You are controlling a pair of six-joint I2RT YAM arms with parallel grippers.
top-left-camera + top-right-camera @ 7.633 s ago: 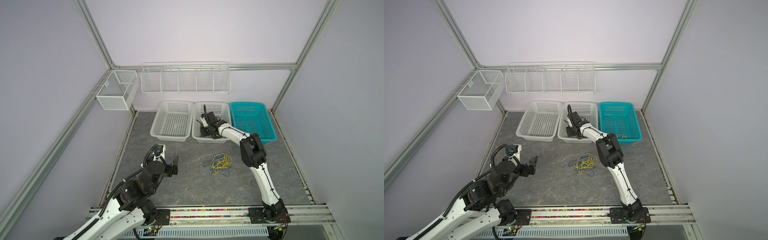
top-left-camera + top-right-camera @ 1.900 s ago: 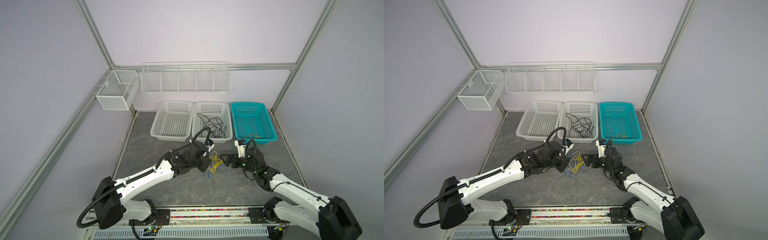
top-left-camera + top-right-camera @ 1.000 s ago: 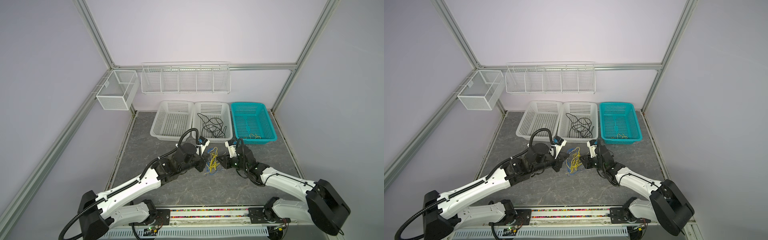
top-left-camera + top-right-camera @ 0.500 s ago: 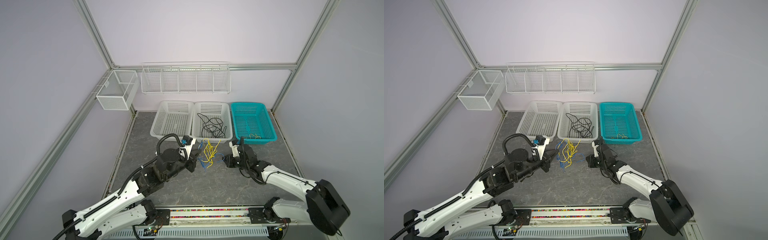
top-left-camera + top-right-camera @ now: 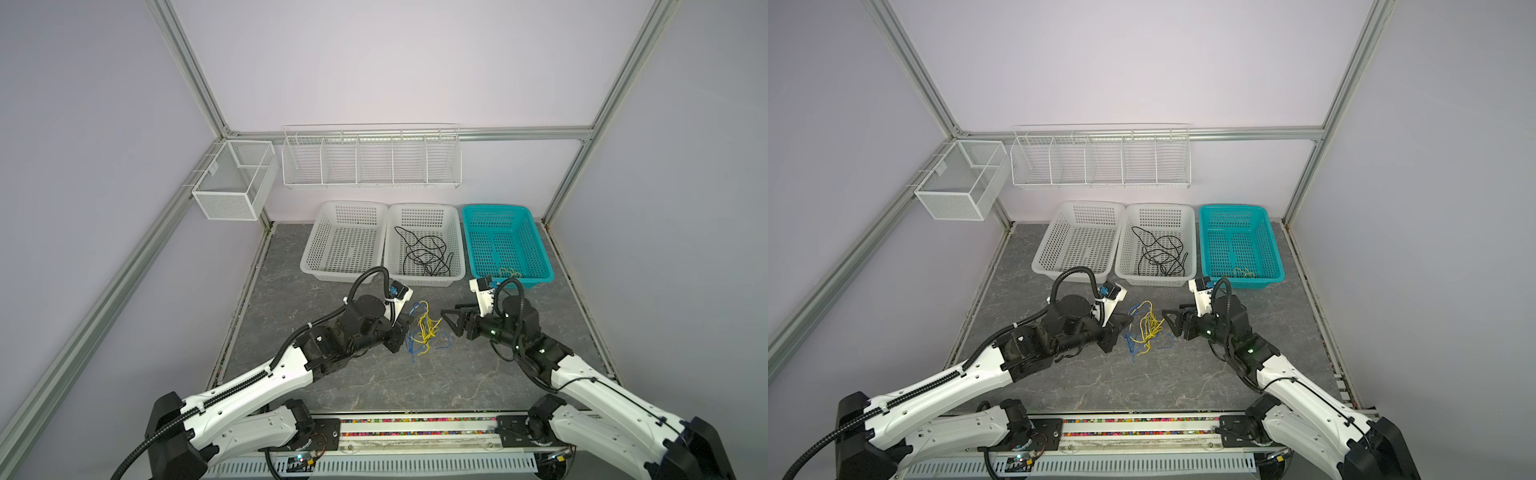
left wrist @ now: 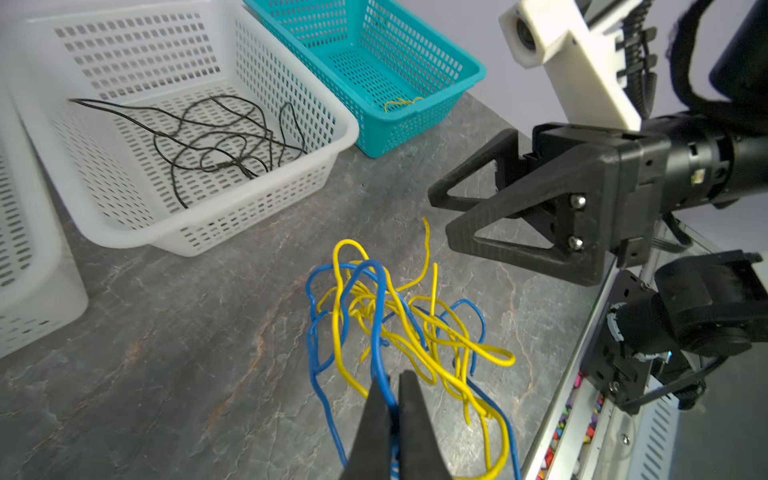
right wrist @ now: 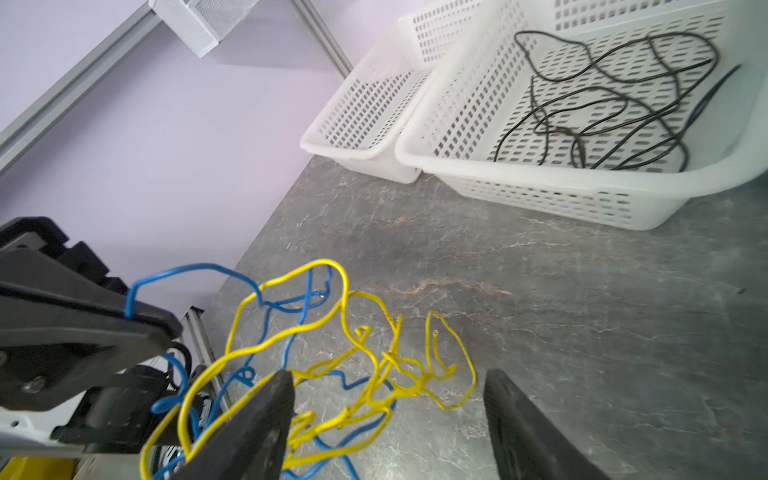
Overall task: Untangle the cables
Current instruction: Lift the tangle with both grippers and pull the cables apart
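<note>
At the far left of the back row, an empty white basket (image 5: 311, 253), hard against a second white basket (image 5: 432, 280) with a loose black cable (image 5: 424, 253) coiled inside. In front of these, reaching in from the left, the left gripper (image 6: 392, 386), fingers pressed together on a blue cable (image 6: 377, 316) and holding that strand up off the grey table (image 5: 415, 386). Just right of it, the tangle (image 5: 1144, 332) of blue and yellow cable (image 5: 424, 328): loops crossing many times, upper loops raised with the pinched strand, loose ends trailing down onto the table. Long axis of the bundle roughly from the baskets toward the front rail (image 5: 415, 430), so crosswise to the line between the two grippers. Right of the tangle, the right gripper (image 5: 451, 313), fingers wide apart and gripping nothing, tips pointed leftward at the bundle and just short of it in both top views. From its own wrist camera, yellow loops visible between and below the open fingers, contact with one finger impossible to tell. Farther right at the back, a teal basket (image 5: 540, 253) with one small yellow cable (image 5: 511, 272) already in its near end. Judged from this: blue end anchored on the left, so the free right gripper best placed to close on a yellow loop on its own side and draw it rightward, away from the left gripper. Likely snag: blue loops dragged along with the yellow.
</note>
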